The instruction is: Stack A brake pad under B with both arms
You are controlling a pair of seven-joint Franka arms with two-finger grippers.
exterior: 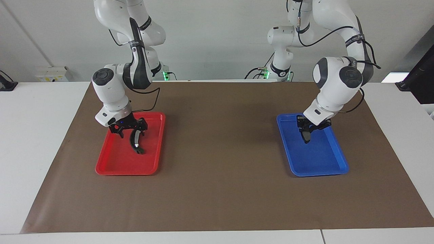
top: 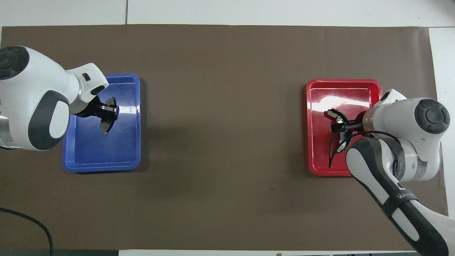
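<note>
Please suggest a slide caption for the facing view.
Right claw grips B over red tray; left claw grips A brake pad over blue tray.

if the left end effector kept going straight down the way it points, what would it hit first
Probably the floor of the blue tray. The left end effector points down over it, shut on the A brake pad, so the pad would likely touch first; its height above the tray is unclear.

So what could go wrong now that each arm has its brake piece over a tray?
The right pincer grips the crescent B near one end, so it may swing or slip. The short A brake pad hangs tilted in the left pincer over the blue tray and could land askew.
</note>
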